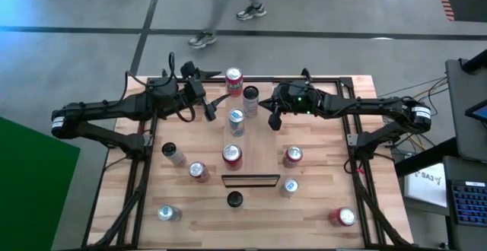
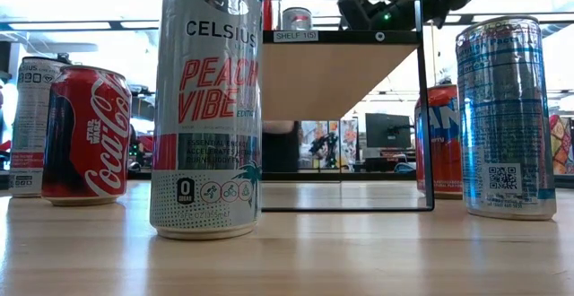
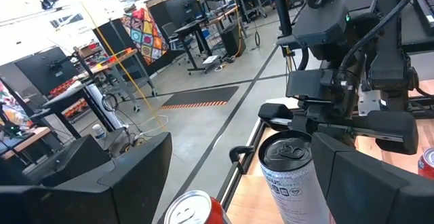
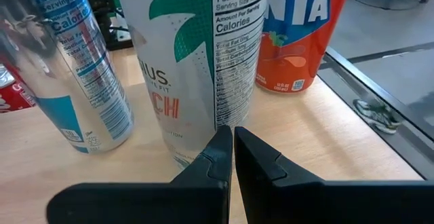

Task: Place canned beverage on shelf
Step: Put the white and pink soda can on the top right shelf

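Note:
The shelf (image 2: 341,72) is a raised light-wood board in a black frame. Its dark short end (image 1: 251,179) faces the table's near edge, and four cans stand on it. On the far part of the shelf stand an orange Fanta can (image 1: 234,78), a white Celsius can (image 1: 250,97) and a blue-and-white can (image 1: 237,122). My left gripper (image 1: 213,108) is open, held level to the left of these cans and higher than the Fanta's top (image 3: 193,210). My right gripper (image 1: 273,122) is shut, with its tips (image 4: 232,134) pointing at the Celsius can (image 4: 203,61) from the right, a gap away.
More cans stand around the shelf: a Coca-Cola can (image 2: 85,134), a tall Celsius can (image 2: 211,108), a second Fanta can (image 2: 439,139) and a blue can (image 2: 504,117). Others stand near the front corners (image 1: 168,213) (image 1: 345,217). A person's legs (image 1: 228,7) pass beyond the far edge.

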Motion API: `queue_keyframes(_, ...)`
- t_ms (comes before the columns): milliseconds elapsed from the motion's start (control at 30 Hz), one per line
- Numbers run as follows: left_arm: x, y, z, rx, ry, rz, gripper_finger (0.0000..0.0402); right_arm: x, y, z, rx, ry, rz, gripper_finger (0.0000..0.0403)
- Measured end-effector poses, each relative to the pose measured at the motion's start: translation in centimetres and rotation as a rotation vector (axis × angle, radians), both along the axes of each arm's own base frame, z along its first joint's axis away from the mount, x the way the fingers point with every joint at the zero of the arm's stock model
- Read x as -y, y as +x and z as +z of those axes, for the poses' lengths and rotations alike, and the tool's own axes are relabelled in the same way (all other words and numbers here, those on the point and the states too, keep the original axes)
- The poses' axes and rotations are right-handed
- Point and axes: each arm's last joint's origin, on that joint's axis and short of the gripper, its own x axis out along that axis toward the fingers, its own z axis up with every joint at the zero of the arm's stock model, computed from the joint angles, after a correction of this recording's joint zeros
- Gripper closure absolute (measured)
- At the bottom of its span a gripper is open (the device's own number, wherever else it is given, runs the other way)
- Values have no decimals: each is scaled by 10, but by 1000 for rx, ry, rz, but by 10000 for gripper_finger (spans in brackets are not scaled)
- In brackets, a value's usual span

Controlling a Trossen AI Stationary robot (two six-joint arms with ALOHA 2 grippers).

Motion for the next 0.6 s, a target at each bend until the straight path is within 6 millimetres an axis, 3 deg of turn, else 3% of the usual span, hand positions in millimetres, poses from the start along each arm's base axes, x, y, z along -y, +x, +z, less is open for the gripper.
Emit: queue_keyframes(600,0,0,0,0,0,0,80,-1,4,-1,18,-10,48,394)
